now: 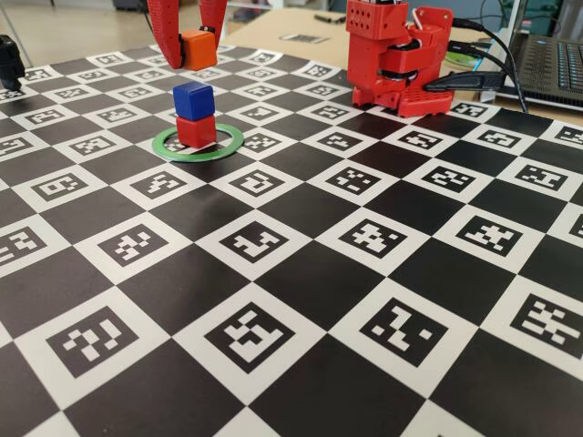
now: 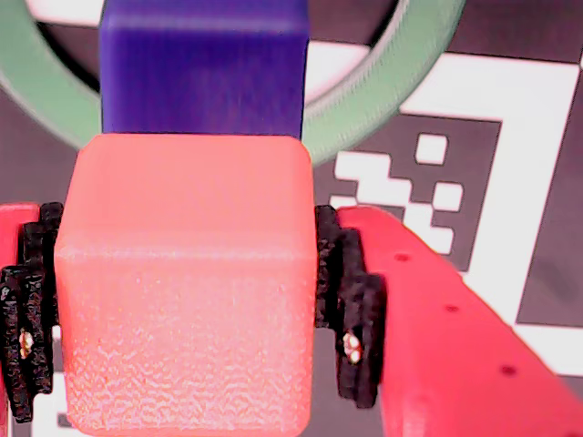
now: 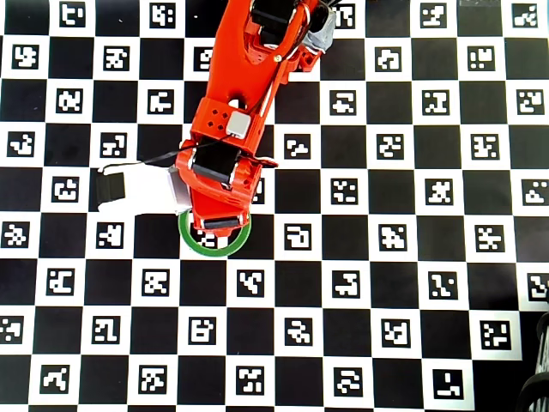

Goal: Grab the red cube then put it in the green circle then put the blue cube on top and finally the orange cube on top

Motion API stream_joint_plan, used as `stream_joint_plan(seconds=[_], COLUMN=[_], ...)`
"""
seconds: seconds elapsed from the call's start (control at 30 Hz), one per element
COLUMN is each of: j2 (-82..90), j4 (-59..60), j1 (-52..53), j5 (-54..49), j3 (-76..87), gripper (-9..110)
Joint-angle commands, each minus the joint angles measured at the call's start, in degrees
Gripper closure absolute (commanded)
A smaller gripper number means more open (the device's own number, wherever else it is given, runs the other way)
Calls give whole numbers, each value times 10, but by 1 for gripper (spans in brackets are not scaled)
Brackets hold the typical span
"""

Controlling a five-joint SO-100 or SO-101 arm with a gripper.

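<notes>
Fixed view is showing the blue cube (image 1: 192, 98) sitting on top of the red cube (image 1: 195, 130), and that little stack is standing inside the green circle (image 1: 198, 143) on the checkered marker surface (image 1: 301, 300). Stack is looking pretty square, blue maybe a touch off toward the left. Up behind it, the gripper (image 1: 195, 47) is hanging in the air with the orange cube (image 1: 198, 48) pinched between its red fingers (image 1: 167, 36), clearly above the stack and not touching it.

Wrist view is giving the close-up: the orange cube (image 2: 187, 287) is filling most of the frame, squeezed between the black pads (image 2: 351, 319) on both sides, so the fingers are closing right onto it. The blue cube (image 2: 202, 68) is sitting just past it, with the green circle (image 2: 383, 86) curving around behind.

Overhead view is mostly blocked by the arm (image 3: 244, 112); only the lower arc of the green circle (image 3: 214, 251) is peeking out, and the cubes are hidden.
</notes>
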Motion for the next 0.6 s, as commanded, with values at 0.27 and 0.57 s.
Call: stream_joint_plan(seconds=[0.27,0.57], j2=[59,59], j4=[-31,-54], j1=[17,20], j5=[-9,-10], j3=[18,46], gripper=[89,89])
